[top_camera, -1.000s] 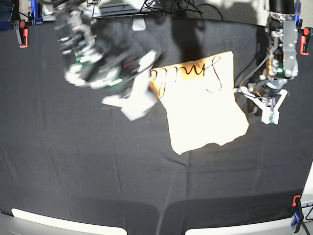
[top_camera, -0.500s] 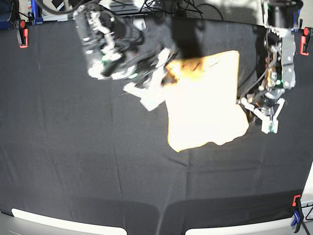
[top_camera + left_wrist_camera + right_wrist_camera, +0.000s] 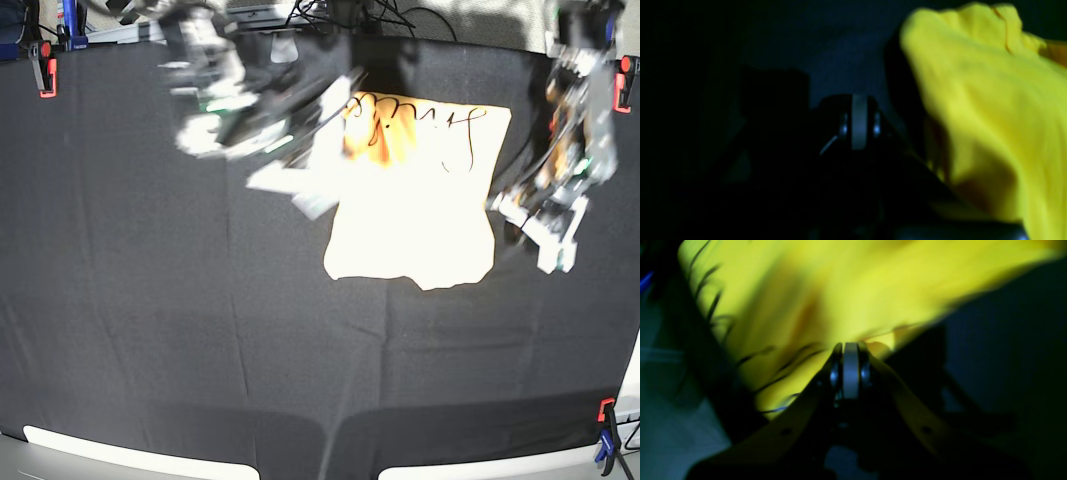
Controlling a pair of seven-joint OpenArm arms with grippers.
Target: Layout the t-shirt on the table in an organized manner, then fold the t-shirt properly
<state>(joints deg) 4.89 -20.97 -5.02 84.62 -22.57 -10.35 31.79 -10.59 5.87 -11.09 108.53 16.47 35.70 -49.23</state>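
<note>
Black creased cloth covers the surface [image 3: 150, 330]. T-shirt [image 3: 415, 200], pale yellow, lies right of centre toward the far edge. Right claw [image 3: 850, 350] clamped on the shirt's far-left edge; left claw [image 3: 858, 110] closed, empty, just beside its right edge.

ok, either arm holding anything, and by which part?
Right tool pinches the t-shirt at an edge. Left tool is shut on nothing, beside the shirt.
</note>
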